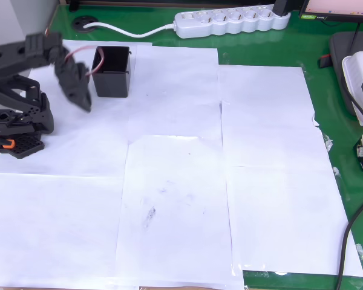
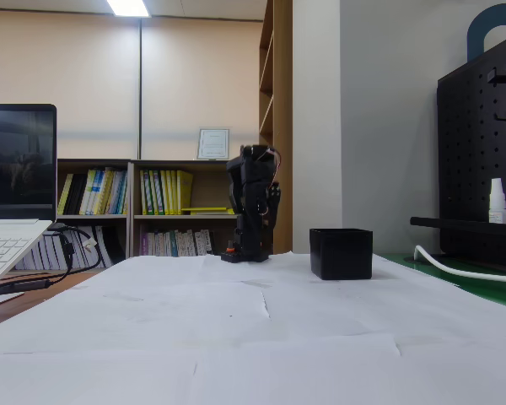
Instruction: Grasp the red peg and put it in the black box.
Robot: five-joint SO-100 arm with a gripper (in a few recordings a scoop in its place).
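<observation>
Overhead, the black arm (image 1: 24, 90) sits at the left edge of the table, folded up, its base (image 1: 15, 130) with an orange clip (image 1: 6, 144) on it. The gripper (image 1: 81, 99) points down and toward the lower right, just left of the box (image 1: 112, 72), with its tip near the box's lower-left corner; apart from it, as far as this view tells. Fingers look pressed close together, but the angle is poor, so I cannot tell the claw's state for sure, nor whether anything is held. The box stands upright on white paper sheets (image 1: 187, 181) that cover a green mat (image 1: 351, 181); its inside is dark, contents unreadable. The peg can't be picked out on the paper or in the claw. A red-and-white wire (image 1: 85, 60) loops from the arm toward the box's top edge. A white power strip (image 1: 230, 21) lies along the far edge. In the fixed view, the arm (image 2: 253, 202) stands upright at the far end of the paper (image 2: 236, 337), the box (image 2: 341, 253) to its right and closer to the camera. A laptop (image 2: 13, 194) is at the left, a black pegboard (image 2: 481, 160) at the right, bookshelves (image 2: 143, 207) behind.
</observation>
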